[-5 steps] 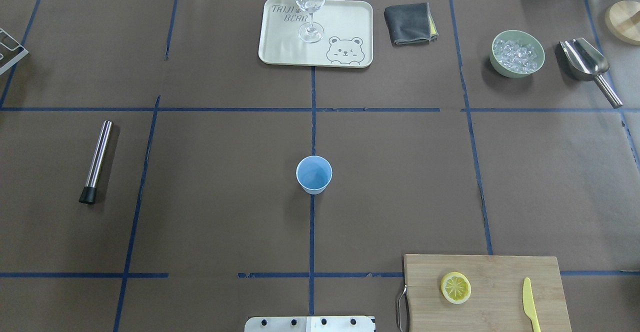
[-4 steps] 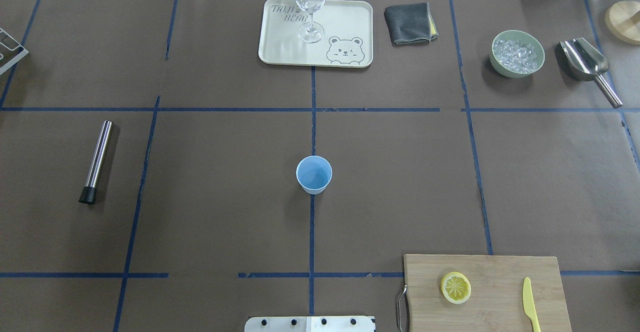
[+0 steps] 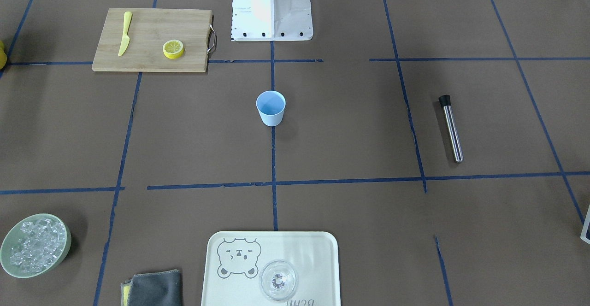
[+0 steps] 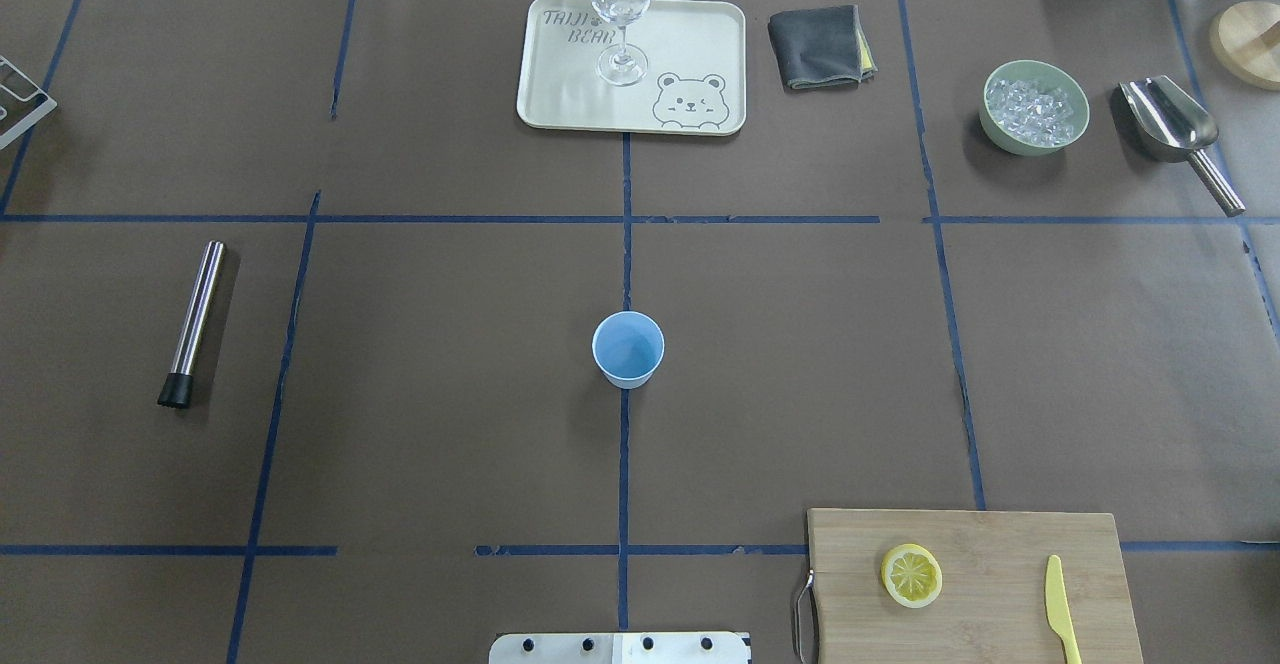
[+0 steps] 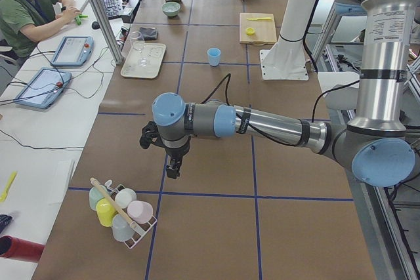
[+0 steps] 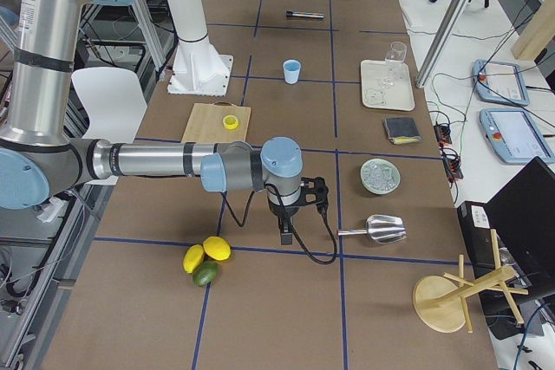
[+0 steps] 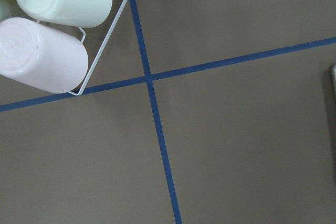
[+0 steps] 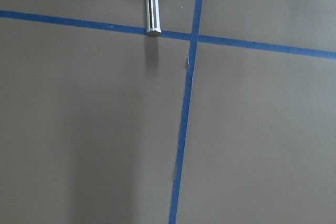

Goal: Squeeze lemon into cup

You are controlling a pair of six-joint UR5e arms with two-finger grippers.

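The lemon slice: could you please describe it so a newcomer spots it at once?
Find the wooden cutting board near the robot's base, on its right. The lemon slice lies on it: round, segmented, unlike the long yellow knife beside it.

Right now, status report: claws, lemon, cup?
Left claw, right claw: over table ends, state unreadable. Lemon slice on cutting board. Light-blue cup upright, centre. Nothing between.

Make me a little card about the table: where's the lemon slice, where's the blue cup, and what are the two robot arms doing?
lemon: one slice, flat on the cutting board, apart from the yellow knife
cup: upright mid-table, looks empty
left gripper: hangs above the table by the rack of cups; jaws open or shut, cannot tell
right gripper: hangs above the table near the metal scoop; jaws, cannot tell
squeezing: not started
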